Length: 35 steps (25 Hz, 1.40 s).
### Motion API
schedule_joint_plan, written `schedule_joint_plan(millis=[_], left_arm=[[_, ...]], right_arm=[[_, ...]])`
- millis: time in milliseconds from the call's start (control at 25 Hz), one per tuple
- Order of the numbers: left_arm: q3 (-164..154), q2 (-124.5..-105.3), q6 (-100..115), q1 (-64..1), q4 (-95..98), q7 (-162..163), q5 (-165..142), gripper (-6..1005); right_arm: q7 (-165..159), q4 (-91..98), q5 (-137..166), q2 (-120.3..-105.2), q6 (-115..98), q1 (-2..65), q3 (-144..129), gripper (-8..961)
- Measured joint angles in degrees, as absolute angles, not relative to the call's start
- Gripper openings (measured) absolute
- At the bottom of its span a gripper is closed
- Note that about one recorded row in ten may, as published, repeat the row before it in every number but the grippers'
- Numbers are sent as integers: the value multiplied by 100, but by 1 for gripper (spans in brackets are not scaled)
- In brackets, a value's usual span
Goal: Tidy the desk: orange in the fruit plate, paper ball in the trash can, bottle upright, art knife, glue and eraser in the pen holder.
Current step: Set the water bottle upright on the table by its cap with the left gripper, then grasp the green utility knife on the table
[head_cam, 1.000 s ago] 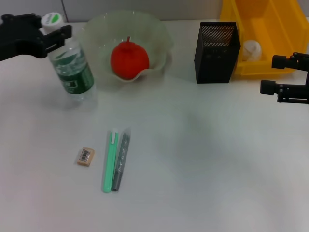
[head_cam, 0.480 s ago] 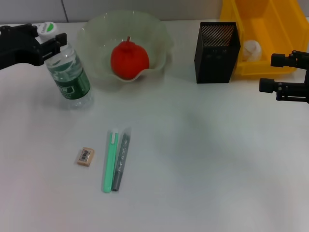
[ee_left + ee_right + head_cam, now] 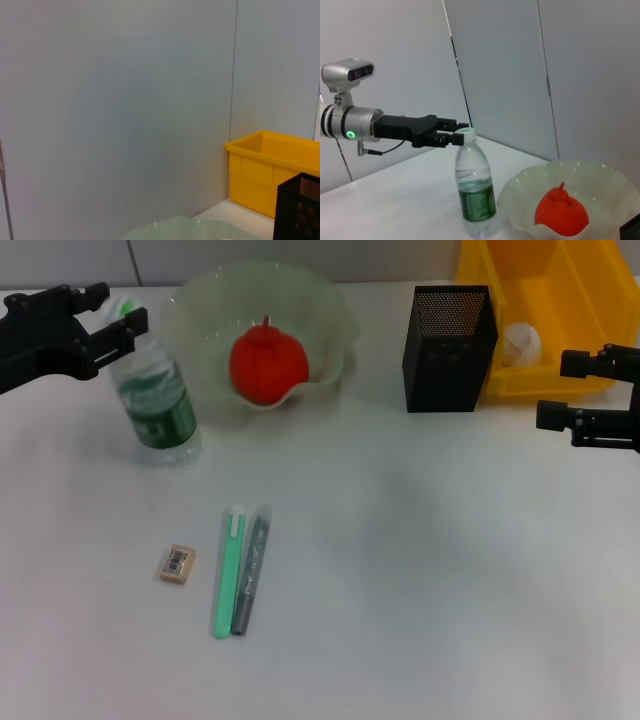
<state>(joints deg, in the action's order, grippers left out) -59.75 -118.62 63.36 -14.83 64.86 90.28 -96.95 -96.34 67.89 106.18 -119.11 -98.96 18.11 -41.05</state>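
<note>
Yellow rectangular plastic bin (image 3: 590, 315) is cropped at the frame edge; clear bottle's white-green cap (image 3: 124, 310) is partly hidden by black left gripper (image 3: 112, 315).

Wide bare white desk (image 3: 430, 570) was left open centre and right; the back was blocked by clear green-labelled bottle (image 3: 155, 390), wavy pale-green glassy plate (image 3: 330, 315), black mesh holder (image 3: 450, 335).

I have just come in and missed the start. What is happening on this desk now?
The left gripper is at the cap of the bottle, which stands upright beside the fruit plate. The orange lies in that plate, the paper ball in the trash can. The eraser lies on the desk. The right gripper waits open.
</note>
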Motion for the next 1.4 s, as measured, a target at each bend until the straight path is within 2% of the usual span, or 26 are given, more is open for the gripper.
schedule_joint_plan(millis=[160,600,800,840,920,960,1040,1240,1400], left_arm=[[-6017,-11857,6390,-1387,6364,8650,-9335,480],[-5429,-11822,7118,-1150,6684,8895,-9297,859],[-5062,-11820,7625,-1108,6687,8868,-9297,859],[-4217,-11749,8766,-1026,6279,8504,-9350,859],[-4029,-11675,9172,-943,6029,8282,-9363,859],[-4029,-11675,9172,-943,6029,8282,-9363,859],[-3923,-11543,9619,-797,5664,7953,-9372,859],[-3905,-11361,10221,-510,5265,7468,-9512,859],[-3855,-11335,10541,-324,5219,7180,-9592,859]], right_arm=[[-9634,6815,10618,-11909,-9895,1811,-4104,811],[-10035,7159,10665,-11909,-9940,1888,-4444,811],[-11192,8082,11125,-11910,-9913,2127,-5344,811],[-11503,8283,11262,-11907,-9926,2244,-5557,811],[-12517,8783,11878,-11903,-9964,2714,-6178,810],[-12517,8783,11878,-11903,-9964,2714,-6178,810],[-13116,8912,12331,-11903,-10025,3114,-6570,810],[-14386,8595,13088,-11908,-10181,4255,-7550,810],[-15145,7879,13286,-11928,-10115,5154,-8157,810]])
